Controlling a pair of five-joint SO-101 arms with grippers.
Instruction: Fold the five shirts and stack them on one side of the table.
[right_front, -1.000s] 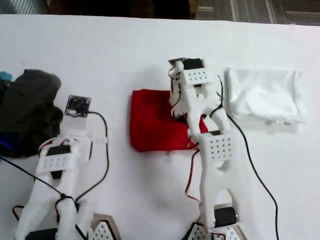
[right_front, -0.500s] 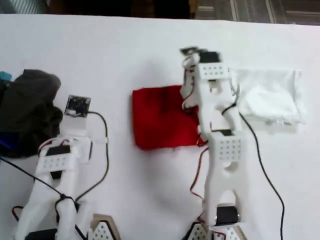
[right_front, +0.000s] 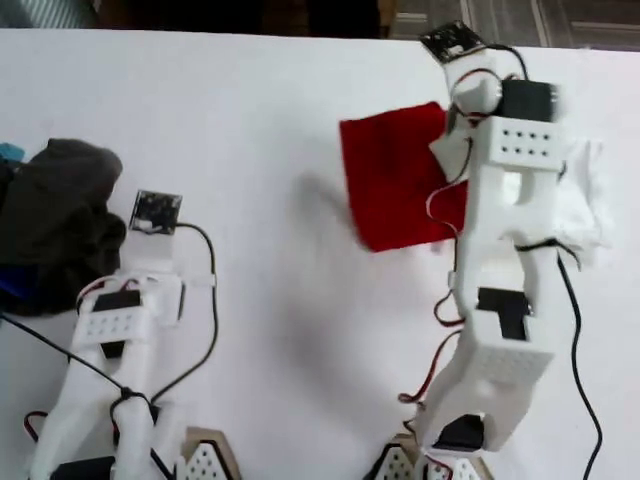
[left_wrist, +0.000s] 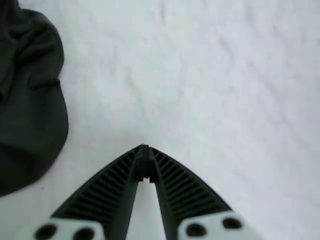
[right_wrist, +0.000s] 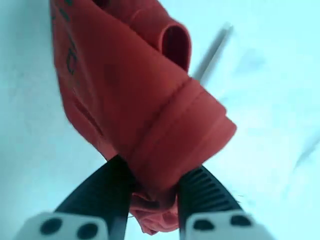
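A folded red shirt (right_front: 395, 180) hangs lifted above the table at the back right, and my right gripper (right_wrist: 152, 172) is shut on its thick folded edge (right_wrist: 170, 135). The right arm (right_front: 500, 250) stands over the folded white shirt (right_front: 585, 195), which peeks out beside it at the right. A crumpled dark grey shirt (right_front: 55, 215) lies at the left edge, with a bit of blue cloth (right_front: 10, 152) beside it. My left gripper (left_wrist: 144, 162) is shut on nothing, low over the bare table next to the dark shirt (left_wrist: 27, 100).
The white table (right_front: 250, 100) stretches wide between the two arms. Black and red cables (right_front: 205, 300) trail from each arm near the front. The table's far edge (right_front: 200, 32) meets a dark background.
My right gripper has lifted the red shirt off the table and carried it back and to the right, towards the white shirt. The left arm has not moved.
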